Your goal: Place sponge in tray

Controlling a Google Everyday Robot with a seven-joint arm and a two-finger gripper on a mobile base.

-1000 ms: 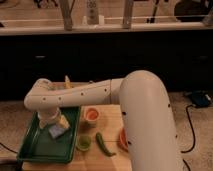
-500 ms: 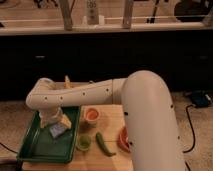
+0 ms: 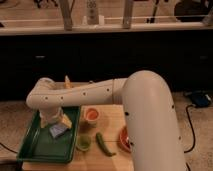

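On tray (image 3: 39, 146): sponge (image 3: 59, 128) beneath half-hidden tool (image 3: 50, 119)

We find the end effector (image 3: 51, 119) over the upper right part of the tray (image 3: 39, 148), the sponge (image 3: 59, 130) just below. The tray's lower left lies open. Right of it, an orange cup (image 3: 91, 115), a green cup (image 3: 83, 143) and the arm (image 3: 95, 92) crowd the bench (image 3: 111, 125).

An office-like workspace: speckled carpet (image 3: 15, 107), a floor cable (image 3: 191, 126), office chairs (image 3: 192, 9) beyond a dark partition (image 3: 100, 55).
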